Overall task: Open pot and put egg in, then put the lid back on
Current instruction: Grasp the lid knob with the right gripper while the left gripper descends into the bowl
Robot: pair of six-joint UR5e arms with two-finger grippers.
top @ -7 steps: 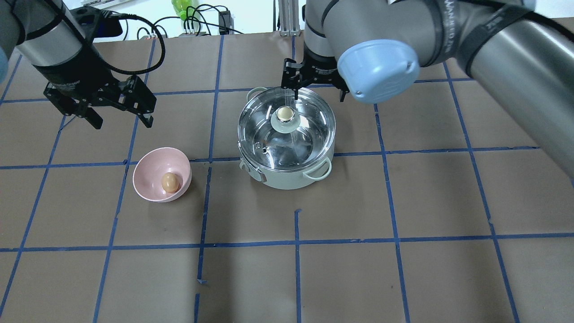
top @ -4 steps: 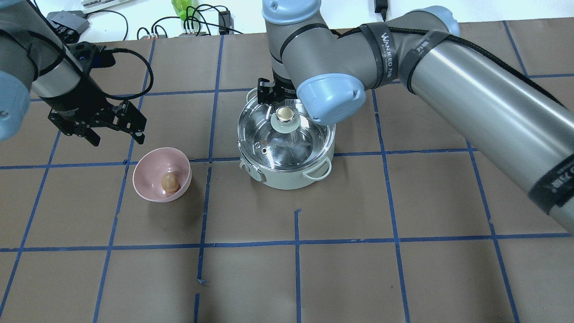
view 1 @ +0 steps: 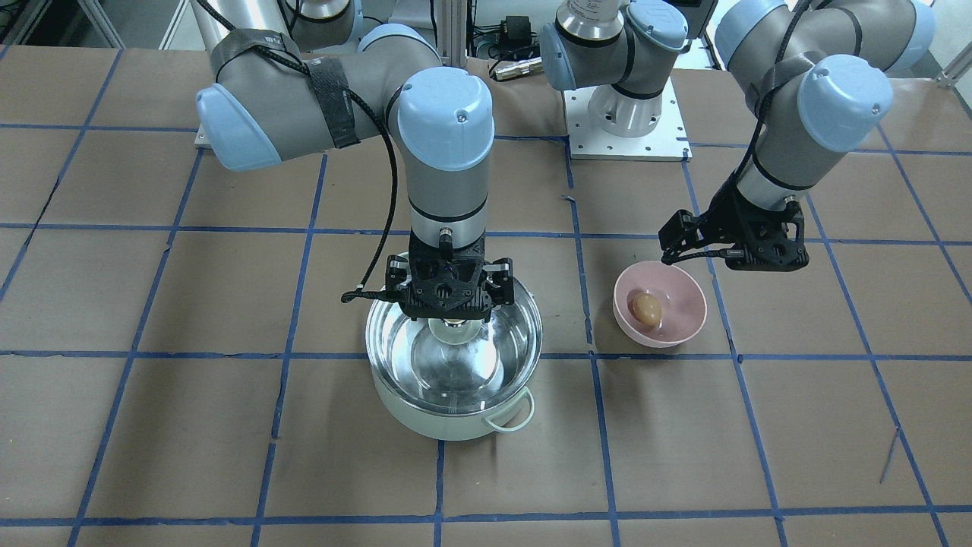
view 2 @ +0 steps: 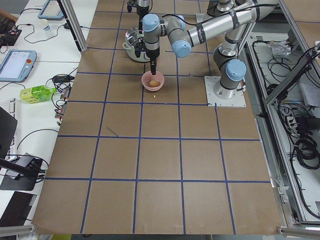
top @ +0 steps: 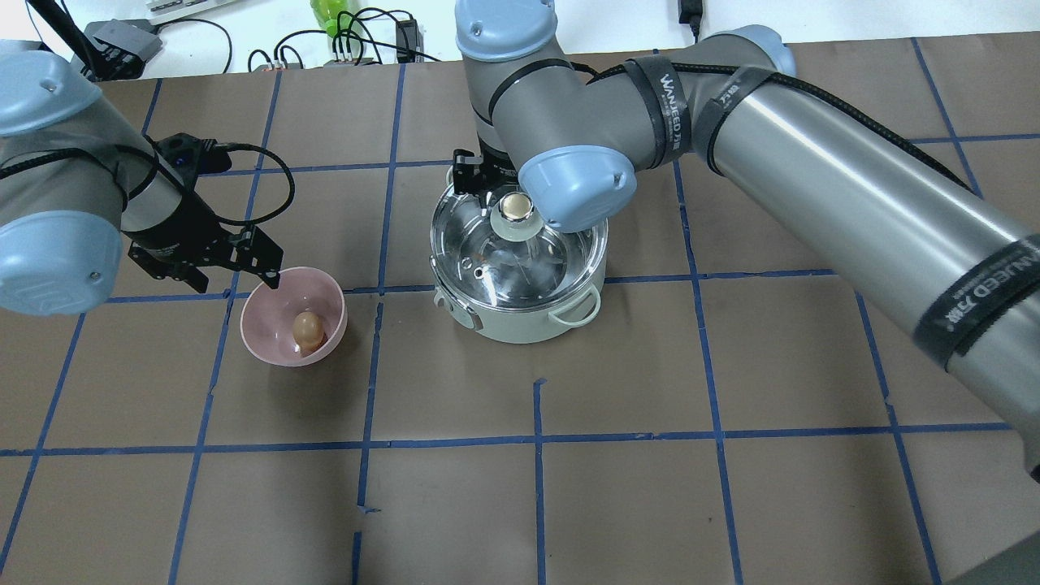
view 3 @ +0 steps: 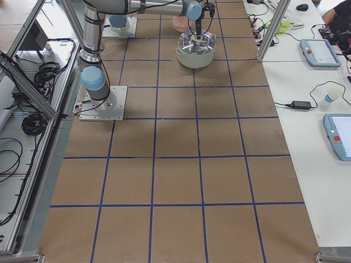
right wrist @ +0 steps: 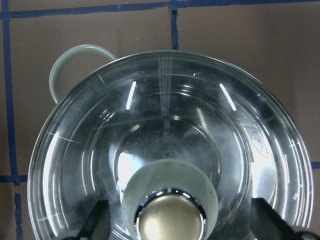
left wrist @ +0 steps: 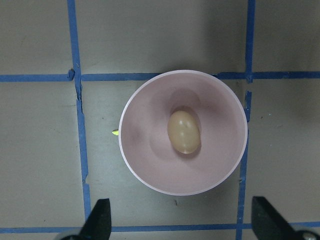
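Note:
The mint-green pot point(top: 520, 321) stands mid-table with the clear glass lid point(top: 487, 264) on it. The lid's cream-gold knob point(top: 515, 207) is at its centre. My right gripper point(view 1: 449, 308) is open just above the lid. In the right wrist view its fingers point(right wrist: 97, 222) stand either side of the knob point(right wrist: 170, 217) without touching it. The brown egg point(top: 307, 328) lies in the pink bowl point(top: 264, 302). My left gripper point(top: 236, 278) is open and empty just behind the bowl's far rim. In the left wrist view its fingers are short of the bowl.
The pink bowl point(view 1: 687, 323) sits about one pot-width from the pot point(view 1: 448, 427), on the robot's left. The right arm's long forearm point(top: 853, 195) crosses the table's right half. Cables and a green bottle point(top: 329, 16) lie beyond the far edge.
My right gripper has moved from behind the pot to over the lid's knob. My left gripper has moved down and toward the pink bowl. Pot, lid and egg have not moved.

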